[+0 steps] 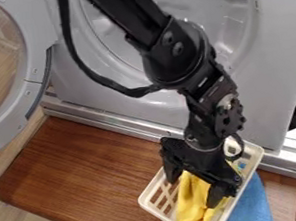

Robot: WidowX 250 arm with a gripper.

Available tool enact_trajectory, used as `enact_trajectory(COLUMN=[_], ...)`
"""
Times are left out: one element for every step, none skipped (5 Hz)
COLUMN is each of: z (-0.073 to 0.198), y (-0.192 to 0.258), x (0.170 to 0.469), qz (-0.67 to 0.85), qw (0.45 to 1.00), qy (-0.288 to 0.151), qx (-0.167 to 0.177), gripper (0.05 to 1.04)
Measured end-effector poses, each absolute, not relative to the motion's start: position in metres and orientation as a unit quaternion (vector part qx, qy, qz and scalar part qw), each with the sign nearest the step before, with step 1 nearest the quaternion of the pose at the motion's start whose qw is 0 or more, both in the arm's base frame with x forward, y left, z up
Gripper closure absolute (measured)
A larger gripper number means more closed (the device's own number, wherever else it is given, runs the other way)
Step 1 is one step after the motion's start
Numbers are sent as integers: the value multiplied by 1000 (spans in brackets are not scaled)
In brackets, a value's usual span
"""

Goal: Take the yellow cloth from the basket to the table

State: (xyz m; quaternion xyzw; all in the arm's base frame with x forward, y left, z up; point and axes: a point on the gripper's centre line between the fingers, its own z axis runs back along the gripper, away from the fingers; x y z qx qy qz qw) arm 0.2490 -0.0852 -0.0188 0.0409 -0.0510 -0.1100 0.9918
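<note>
The yellow cloth (191, 203) lies in the basket, bunched up right below the claw (195, 189), with its folds showing between the two fingers and spilling toward the front end. The claw is unclenched, its fingers spread wide over the cloth, one on each side of the bundle; whether either one touches it I cannot tell. The basket (150, 186), cream with slatted walls, sits around and under the claw, and a few small blue and white bits (242, 164) lie in it just to the right of the claw. Outside the basket, to the lower right of the claw, is a blue cloth (252, 204), close against the wall. The brown table (77, 171) carries the basket and stretches well off to the left of the claw. Behind the claw stands the washing machine (279, 27), its round door (30, 25) swung out at the upper left. I judge the step in hand to be the grasp, with the carrying yet to do. Next the claw should settle a little deeper, close on a good fold without pinching a slat, then rise until the hanging end clears the rim, go left over the table, and let go there. A shallow pinch could slip, or a trailing corner drag the basket along.
</note>
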Motion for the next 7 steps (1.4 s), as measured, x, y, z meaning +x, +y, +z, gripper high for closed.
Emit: enact_trajectory(z=[-30,-40,-49,-53,-52,-53,-53], y=[-90,-96,-100,-100,-101,-100,-98], x=[251,253,258,262,263,263,262], qz=[-112,-116,-114,-118,-114,-116,-113], qw=[992,991,991,991,992,991,992], qy=[-58,-62,-63,-58,-59,-58,-55], qx=[27,-1,-25,-18,-18,-16,-16], gripper=[84,83,140,436,741,938,1010])
